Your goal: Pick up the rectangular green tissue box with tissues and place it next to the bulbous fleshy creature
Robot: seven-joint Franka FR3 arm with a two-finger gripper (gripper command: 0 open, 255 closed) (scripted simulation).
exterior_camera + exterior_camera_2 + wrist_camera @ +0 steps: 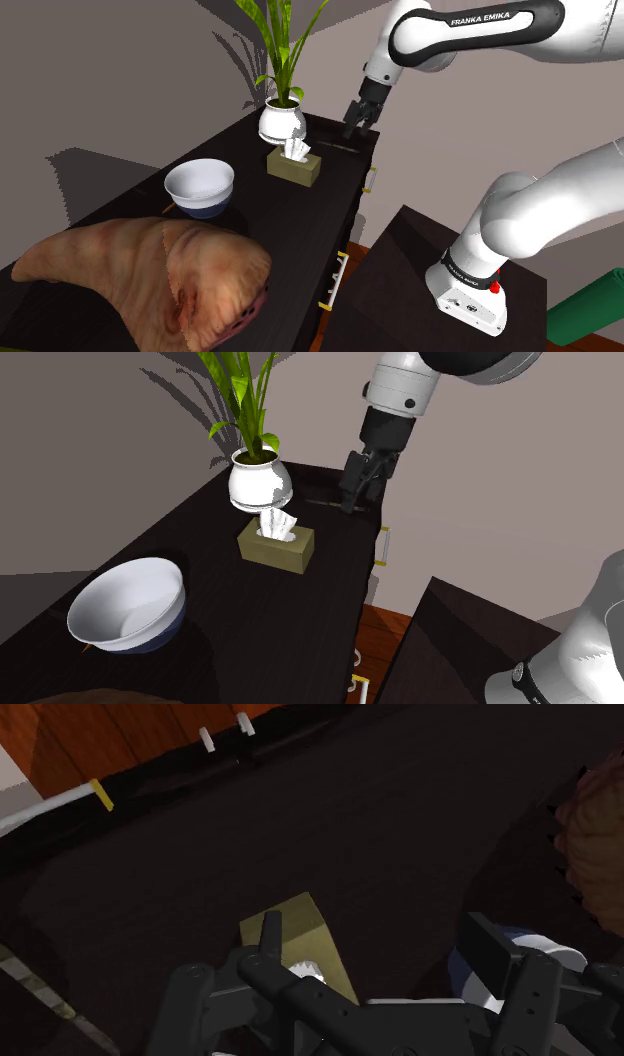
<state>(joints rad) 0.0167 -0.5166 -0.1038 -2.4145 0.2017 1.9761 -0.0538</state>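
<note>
An olive-green tissue box (pixel 294 167) (pixel 277 545) with white tissue poking out of its top stands upright on the dark cabinet top (pixel 250 215), just in front of a white plant pot (pixel 282 122). The fleshy, bulbous creature (pixel 160 280) lies at the cabinet's near end in the shoulder view. My gripper (pixel 359 127) (pixel 352 494) hangs open above the cabinet's far corner, to the right of the box in the shoulder view and apart from it. In the wrist view the box (pixel 305 936) lies beyond my gripper (pixel 378 944), close to one finger, with nothing held.
A white bowl (pixel 200 184) (pixel 128 604) with a blue underside stands between the box and the creature. The potted plant's (pixel 259 484) long green leaves rise behind the box. The cabinet's front with yellow-tipped handles (pixel 335 280) drops to a wooden floor beside my stand (pixel 430 300).
</note>
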